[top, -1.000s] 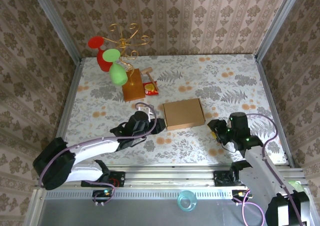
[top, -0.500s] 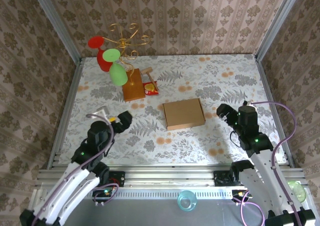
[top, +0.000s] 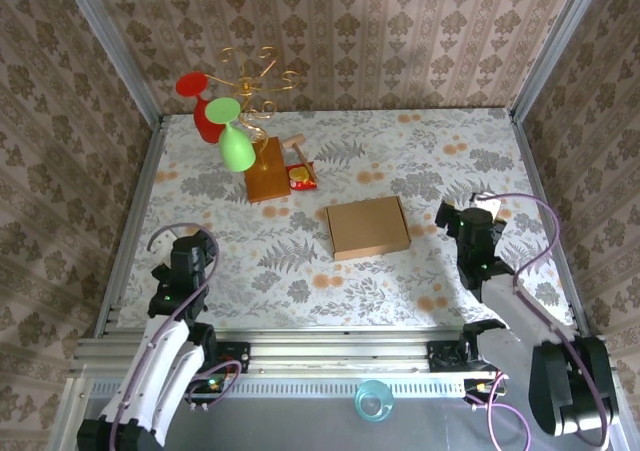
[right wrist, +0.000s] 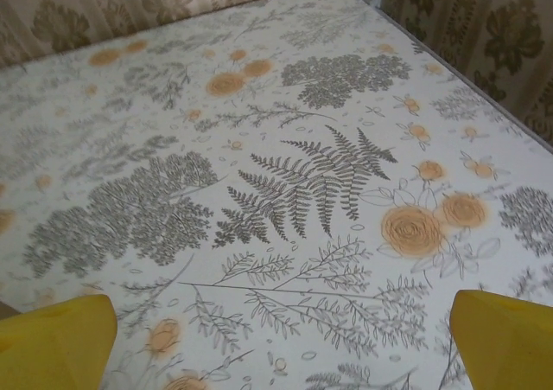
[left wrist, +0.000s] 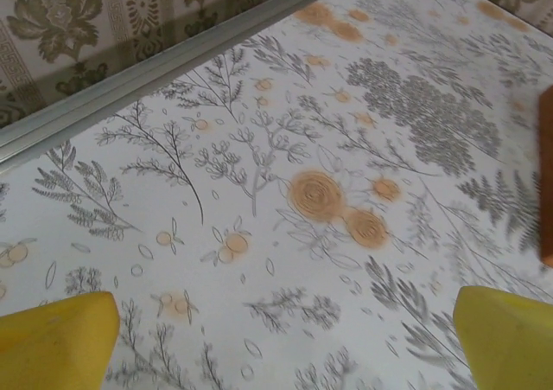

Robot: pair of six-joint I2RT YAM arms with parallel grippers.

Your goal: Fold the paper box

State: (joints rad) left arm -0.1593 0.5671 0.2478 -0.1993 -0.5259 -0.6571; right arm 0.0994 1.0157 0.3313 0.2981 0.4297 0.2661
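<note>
I judged folding done: paper box closed, left gripper at nine o'clock, right gripper at three, both agape; park next.

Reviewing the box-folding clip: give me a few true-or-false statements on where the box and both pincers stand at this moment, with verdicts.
1. The paper box lies folded shut on the table, between the two pincers. True.
2. The left pincer is shut on the box. False: it is open, well apart from the box, over bare table.
3. The right pincer is open and holds nothing. True.
4. The box leans against the wooden block. False: a gap separates them; the block stands farther back, to the left.
</note>
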